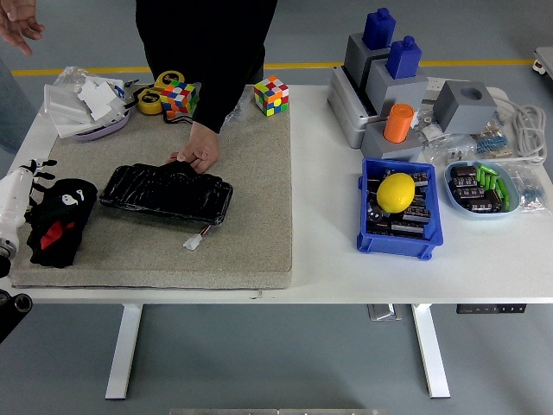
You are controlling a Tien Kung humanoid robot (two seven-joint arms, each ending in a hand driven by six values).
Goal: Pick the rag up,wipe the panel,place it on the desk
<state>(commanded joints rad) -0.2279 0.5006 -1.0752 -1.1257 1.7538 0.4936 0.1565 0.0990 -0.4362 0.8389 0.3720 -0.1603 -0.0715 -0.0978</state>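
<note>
Here the left hand (26,186) sits at the left edge of the bench (328,268), at the upper left corner of the rag (59,220). Its dark fingertips are at the rag's top edge, but they are spread open and apart from the cloth, not curled onto it. The rag lies on the mat (251,173), just below and to the right of the hand, bunched, with its long axis running toward the bench's near edge.

The relation that counts: the panel (167,192) lies to the right of the hand, beyond the rag, near it but not touching. Its long axis runs left to right with a slight tilt, so a wipe would likely travel rightward along it. A person's hand (199,154) presses on the panel's far edge, steadying it, well to the right of the robot's hand.

The right hand is out of view, so the left is plainly the nearer one for both rag and panel. The pick-up looks not yet complete, since the rag rests flat on the mat.
</note>
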